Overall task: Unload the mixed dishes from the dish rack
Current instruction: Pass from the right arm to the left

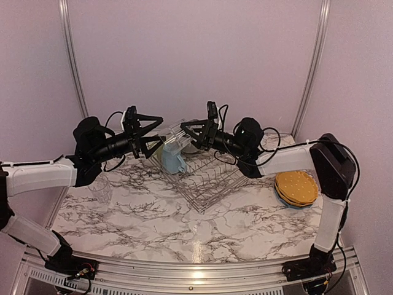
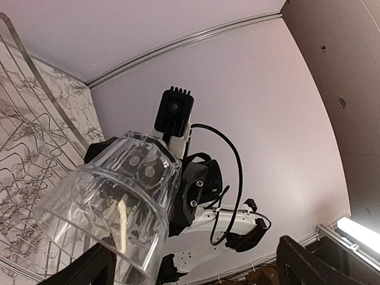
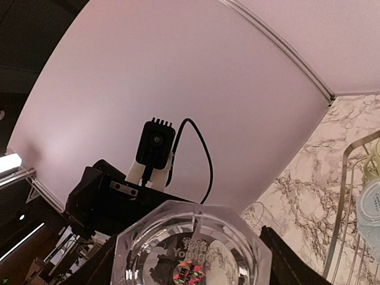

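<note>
A clear glass (image 1: 174,132) is held sideways in the air above the back left corner of the dish rack (image 1: 209,178), a silver wire basket. My right gripper (image 1: 187,135) is shut on its base, and in the right wrist view the fingers flank the base (image 3: 190,252). My left gripper (image 1: 159,130) is open, facing the glass's mouth. In the left wrist view the glass (image 2: 113,202) sits by the left finger, inside the wide gap of that gripper (image 2: 199,270). A light blue mug (image 1: 172,158) stands in the rack. A pale green piece (image 3: 371,161) shows beside it.
A stack of plates (image 1: 296,188), yellow-orange on top and blue beneath, lies on the marble table at the right. A second clear glass (image 1: 100,188) stands on the table at the left, under my left arm. Walls close the back and sides.
</note>
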Action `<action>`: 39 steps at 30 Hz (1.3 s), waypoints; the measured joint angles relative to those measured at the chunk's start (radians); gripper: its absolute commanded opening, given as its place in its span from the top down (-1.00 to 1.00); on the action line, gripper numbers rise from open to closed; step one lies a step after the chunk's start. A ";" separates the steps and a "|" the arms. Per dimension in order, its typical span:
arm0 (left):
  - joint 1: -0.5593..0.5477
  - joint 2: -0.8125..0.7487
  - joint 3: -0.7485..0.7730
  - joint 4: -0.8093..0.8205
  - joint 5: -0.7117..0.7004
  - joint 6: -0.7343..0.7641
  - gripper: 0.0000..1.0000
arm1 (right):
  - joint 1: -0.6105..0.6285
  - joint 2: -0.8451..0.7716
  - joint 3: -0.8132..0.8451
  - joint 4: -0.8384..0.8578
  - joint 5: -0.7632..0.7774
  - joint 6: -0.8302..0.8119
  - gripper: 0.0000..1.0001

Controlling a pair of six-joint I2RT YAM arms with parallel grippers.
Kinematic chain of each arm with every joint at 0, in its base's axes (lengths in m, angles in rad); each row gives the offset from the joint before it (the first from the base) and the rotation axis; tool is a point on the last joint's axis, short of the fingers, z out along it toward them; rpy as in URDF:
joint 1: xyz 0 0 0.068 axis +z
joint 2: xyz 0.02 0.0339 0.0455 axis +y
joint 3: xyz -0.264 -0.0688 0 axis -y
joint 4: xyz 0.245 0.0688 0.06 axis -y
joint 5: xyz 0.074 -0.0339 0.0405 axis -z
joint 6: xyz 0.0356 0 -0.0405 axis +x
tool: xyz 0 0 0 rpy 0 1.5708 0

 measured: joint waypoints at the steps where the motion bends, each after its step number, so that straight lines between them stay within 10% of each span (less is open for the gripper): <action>1: -0.001 0.003 0.000 0.005 0.000 -0.005 -0.88 | 0.008 0.011 0.000 0.014 -0.006 0.013 -0.10; 26: -0.056 0.093 -0.024 0.241 -0.081 -0.251 0.96 | 0.040 0.036 0.000 0.142 -0.018 0.060 -0.10; 39: -0.056 0.069 -0.022 0.093 -0.074 -0.127 1.00 | 0.036 -0.019 -0.063 0.060 0.010 -0.015 -0.97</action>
